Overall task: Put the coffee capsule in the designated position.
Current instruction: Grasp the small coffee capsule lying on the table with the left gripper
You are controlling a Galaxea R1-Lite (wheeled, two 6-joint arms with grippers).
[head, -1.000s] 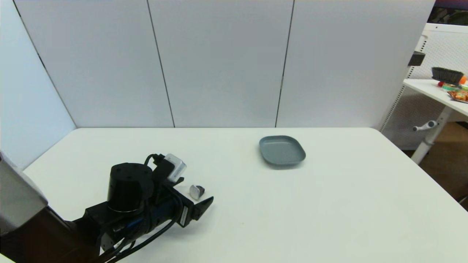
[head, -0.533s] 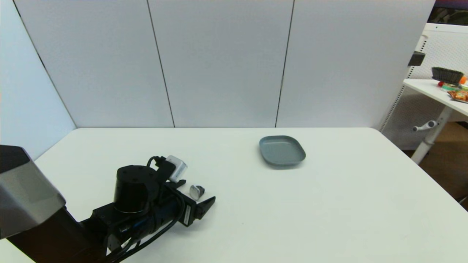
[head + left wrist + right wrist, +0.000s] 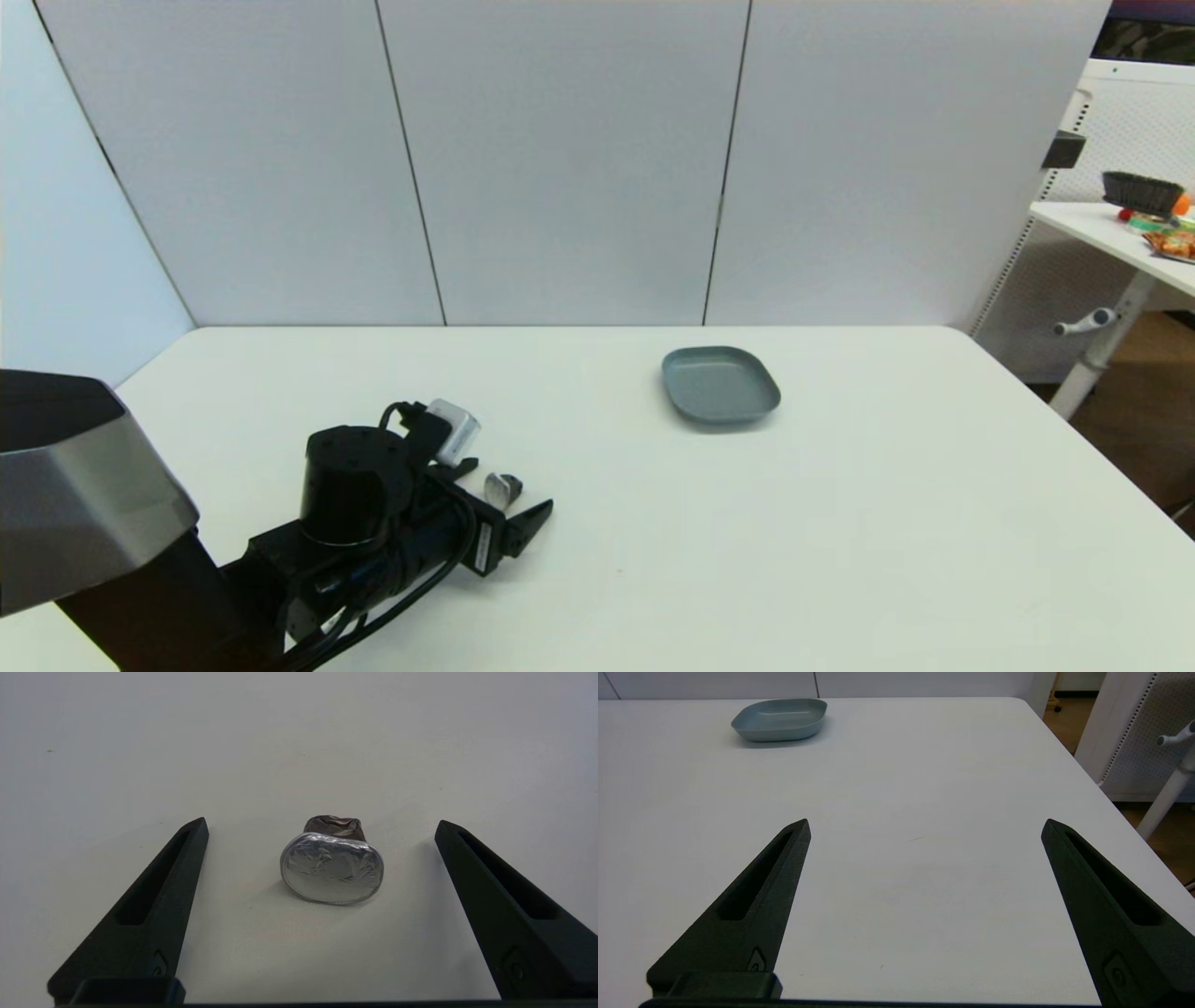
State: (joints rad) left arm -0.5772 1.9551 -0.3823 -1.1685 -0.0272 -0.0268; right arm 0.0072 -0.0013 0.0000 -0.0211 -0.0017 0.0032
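- White wall panels are closing off the far side of a white surface (image 3: 840, 560), and a side table with clutter is showing at about 2 o'clock beyond its corner.
- The left gripper (image 3: 509, 495) is working low over the near-left part of the surface, at roughly 8 o'clock from the centre, with its fingers (image 3: 159, 905) spread wide and nothing pinched between them.
- The coffee capsule (image 3: 332, 865) is lying on its side on the surface between those fingers, touching neither, with its foil face turned toward the wrist camera and its dark body pointing away.
- Compared with a second ago, the left arm is creeping forward and lowering slightly: its wrist and fingertips are sitting a touch farther toward 3 o'clock in the head view, while the capsule is staying where it was.
- That shift is bringing the fingers to either side of the capsule, so the approach is looking nearly complete and closing on it appears to be the step now due.
- The grey dish (image 3: 720, 384) is sitting well apart at about 2 o'clock from the capsule, empty, and is probably the designated position; the carry is not yet begun.
- The right gripper (image 3: 924, 826) is hovering idle over the right part of the surface, fingers spread and holding nothing.
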